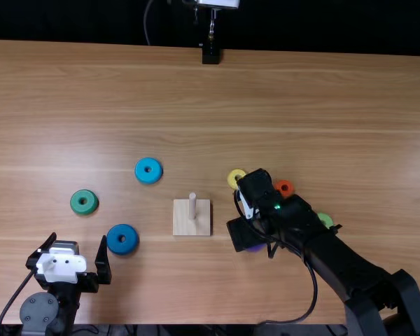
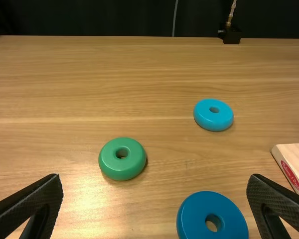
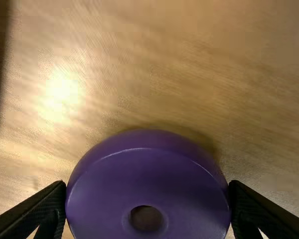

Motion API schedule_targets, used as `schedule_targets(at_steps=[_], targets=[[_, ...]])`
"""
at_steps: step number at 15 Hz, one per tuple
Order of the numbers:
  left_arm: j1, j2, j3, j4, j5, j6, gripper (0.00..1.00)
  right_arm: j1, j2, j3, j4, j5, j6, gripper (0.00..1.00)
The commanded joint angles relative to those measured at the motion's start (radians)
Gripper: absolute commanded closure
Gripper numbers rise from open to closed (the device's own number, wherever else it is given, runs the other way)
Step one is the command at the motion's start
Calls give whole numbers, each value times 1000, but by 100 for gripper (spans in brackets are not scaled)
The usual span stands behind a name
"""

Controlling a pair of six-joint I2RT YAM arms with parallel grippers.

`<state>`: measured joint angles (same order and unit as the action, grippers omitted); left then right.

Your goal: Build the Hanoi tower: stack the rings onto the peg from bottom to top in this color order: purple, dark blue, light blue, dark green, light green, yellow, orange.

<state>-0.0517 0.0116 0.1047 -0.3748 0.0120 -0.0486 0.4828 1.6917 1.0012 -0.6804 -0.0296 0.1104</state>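
- Spreading beneath both grippers is the light brown wooden table (image 1: pixel 322 98), reaching well beyond them on the far side.
- The right arm (image 1: pixel 336 262) runs back from its gripper to the near edge, at a slant.
- The left gripper (image 1: pixel 78 238) is spread wide, nothing between its fingers.
- The right gripper (image 1: pixel 241 234) has the purple ring (image 3: pixel 149 184) between its fingers, both touching its rim — whether the ring sits on the table, I cannot tell.
- The square wooden base (image 1: pixel 184 222) lies between the two grippers, nearer the right one, its peg (image 1: pixel 192 201) upright and bare.
- The dark blue ring (image 1: pixel 122 239) lies flat just beside the left gripper's fingertip, on the side toward the base.
- The light blue ring (image 1: pixel 148 171) is flat on the table, ahead of the left gripper and off toward the base, farther out than the dark blue one.
- The dark green ring (image 1: pixel 84 202) lies flat, straight ahead of the left gripper's gap.
- The light green ring (image 1: pixel 326 219) is to the right of the right gripper, partly hidden by the arm.
- The yellow ring (image 1: pixel 236 175) is near the right gripper, on its far side.
- The orange ring (image 1: pixel 285 187) lies beyond the right gripper and to its right — partly covered too.
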Motion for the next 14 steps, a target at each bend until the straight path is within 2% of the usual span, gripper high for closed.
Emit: schedule_targets(at_steps=[1, 3, 5, 7, 8, 10, 13, 14], targets=[[4, -12, -105, -80, 12, 14, 0, 14, 2, 86, -5, 11, 6, 100], [4, -12, -105, -80, 12, 14, 0, 16, -7, 162, -81, 17, -2, 100], [4, -12, -105, -80, 12, 14, 0, 17, -21, 300, -239, 22, 0, 100], [4, -12, -105, -80, 12, 14, 0, 33, -21, 435, -333, 19, 0, 100], [4, -12, -105, -80, 12, 14, 0, 36, -24, 485, -374, 9, 4, 100], [4, -12, -105, -80, 12, 14, 0, 43, -24, 559, -420, 6, 2, 100], [4, -12, -105, -80, 12, 14, 0, 106, -21, 714, -438, 7, -4, 100], [4, -12, -105, -80, 12, 14, 0, 115, -17, 774, -471, 7, -15, 100]])
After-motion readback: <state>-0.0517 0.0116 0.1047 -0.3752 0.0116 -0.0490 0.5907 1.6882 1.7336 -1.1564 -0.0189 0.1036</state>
